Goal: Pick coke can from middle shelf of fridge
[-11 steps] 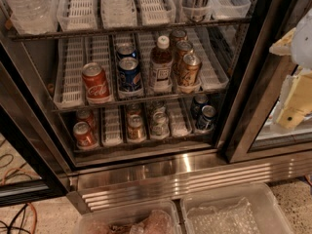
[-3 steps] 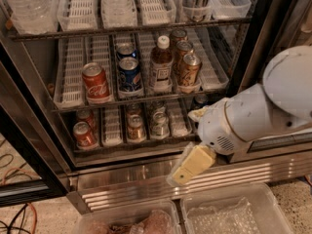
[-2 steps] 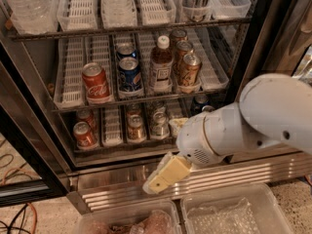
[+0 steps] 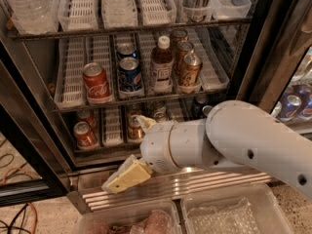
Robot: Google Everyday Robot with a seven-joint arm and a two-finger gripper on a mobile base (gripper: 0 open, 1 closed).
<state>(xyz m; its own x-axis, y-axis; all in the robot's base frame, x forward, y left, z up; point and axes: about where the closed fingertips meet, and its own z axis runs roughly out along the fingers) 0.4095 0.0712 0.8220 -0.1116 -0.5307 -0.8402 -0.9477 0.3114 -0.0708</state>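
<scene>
Gripper (image 4: 126, 153): lower centre of frame, fingers spread, holding nothing.
Coke can (image 4: 96, 83): upright, left of centre, on middle shelf (image 4: 73, 77).
Fridge (image 4: 251, 52): fills upper frame.

White Coca-Cola script marks the red coke can (image 4: 97, 83) on the middle shelf (image 4: 141, 100), beside a blue can (image 4: 130, 76) bearing Pepsi's round emblem. Labels on the bottle (image 4: 161, 66) and the gold-brown cans (image 4: 189, 70) cannot be read. The gripper (image 4: 127, 168) hangs below, before the fridge (image 4: 253, 43) base.

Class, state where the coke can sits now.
Camera view: the coke can stands left on the middle shelf, beside the Pepsi can; the gripper hangs lower centre.
</scene>
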